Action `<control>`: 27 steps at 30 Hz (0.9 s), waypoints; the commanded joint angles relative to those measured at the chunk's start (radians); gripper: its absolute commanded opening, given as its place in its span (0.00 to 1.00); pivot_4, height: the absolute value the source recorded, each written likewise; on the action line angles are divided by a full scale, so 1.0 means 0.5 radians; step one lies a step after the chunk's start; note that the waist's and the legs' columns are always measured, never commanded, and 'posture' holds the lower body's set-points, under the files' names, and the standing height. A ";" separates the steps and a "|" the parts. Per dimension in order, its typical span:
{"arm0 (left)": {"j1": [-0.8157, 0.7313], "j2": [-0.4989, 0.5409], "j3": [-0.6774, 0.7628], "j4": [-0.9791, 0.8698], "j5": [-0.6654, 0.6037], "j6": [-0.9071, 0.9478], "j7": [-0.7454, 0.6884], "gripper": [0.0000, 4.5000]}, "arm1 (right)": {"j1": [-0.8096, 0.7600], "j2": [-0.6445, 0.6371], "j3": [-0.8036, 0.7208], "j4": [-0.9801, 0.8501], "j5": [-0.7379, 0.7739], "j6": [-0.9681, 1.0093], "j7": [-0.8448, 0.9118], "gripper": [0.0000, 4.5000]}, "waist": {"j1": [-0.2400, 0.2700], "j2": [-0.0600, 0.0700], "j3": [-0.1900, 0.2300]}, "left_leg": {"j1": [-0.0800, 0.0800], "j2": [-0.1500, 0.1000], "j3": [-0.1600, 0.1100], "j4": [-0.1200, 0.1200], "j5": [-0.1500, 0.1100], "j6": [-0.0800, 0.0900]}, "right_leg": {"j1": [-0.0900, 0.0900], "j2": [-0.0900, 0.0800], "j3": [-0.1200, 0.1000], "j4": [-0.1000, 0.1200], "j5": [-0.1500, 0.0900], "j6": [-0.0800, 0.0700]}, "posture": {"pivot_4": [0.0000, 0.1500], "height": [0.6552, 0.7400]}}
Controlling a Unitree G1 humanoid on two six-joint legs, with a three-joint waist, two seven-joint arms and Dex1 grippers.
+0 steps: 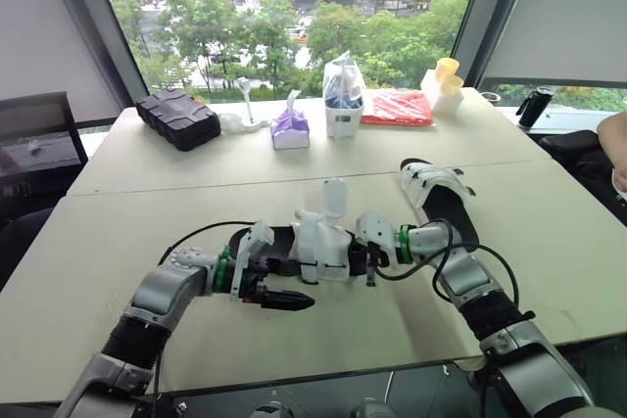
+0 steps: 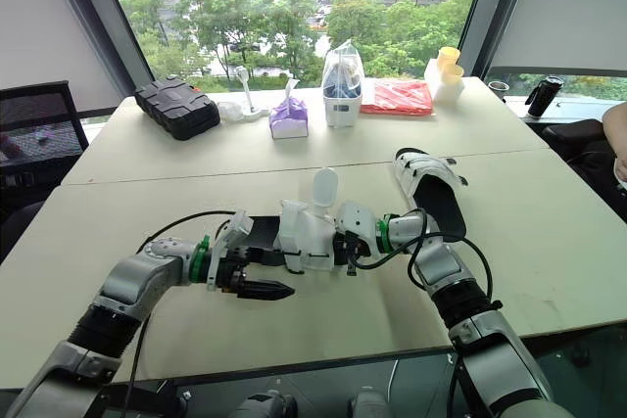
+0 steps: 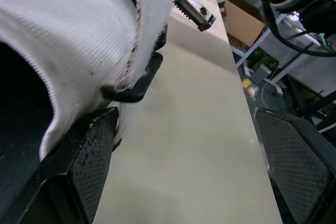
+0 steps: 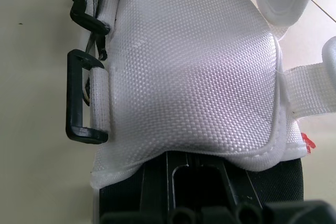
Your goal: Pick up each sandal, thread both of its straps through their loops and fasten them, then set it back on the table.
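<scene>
the sandal [image 1: 321, 247] sits at the near middle of the table [image 1: 147, 242] between your arms. the left gripper [image 1: 294, 299] gapes wide beside its black loop [image 3: 134, 87]; whether the right gripper [image 1: 372, 259] grips, you cannot tell. close carelessly and you may pinch fabric [image 3: 63, 35], not strap [image 3: 152, 14].

Legible texts, labels, brands, numbers and signs: none recorded. Nothing can be read on the black case [image 1: 178, 117], the purple pack [image 1: 290, 130], the red packet [image 1: 397, 108] or the white sandal strap [image 4: 194, 77]; any markings are too small to be made out.
</scene>
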 commanded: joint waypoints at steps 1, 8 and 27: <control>-0.036 -0.017 -0.001 -0.021 -0.015 -0.025 -0.012 0.96 | 0.070 0.002 0.141 0.113 -0.122 0.047 0.030 0.00 | 0.000 0.000 0.000 | 0.000 0.000 0.000 0.000 0.000 0.000 | 0.000 0.000 0.000 0.000 0.000 0.000 | 1.00 1.00; 0.019 -0.006 -0.037 -0.052 -0.012 -0.031 -0.030 0.46 | 0.068 0.010 0.143 0.112 -0.119 0.045 0.030 0.00 | -0.002 0.000 0.000 | 0.000 0.000 0.000 0.000 0.000 0.000 | 0.000 0.000 0.000 0.000 0.000 0.000 | 1.00 1.00; 0.309 0.579 -0.261 -0.625 0.043 -0.166 -0.516 0.01 | 0.047 0.005 0.153 0.153 -0.125 0.011 0.034 0.00 | -0.006 0.001 -0.001 | 0.000 0.004 0.000 -0.005 -0.001 -0.002 | -0.002 0.001 0.001 -0.003 -0.008 -0.015 | 1.00 1.00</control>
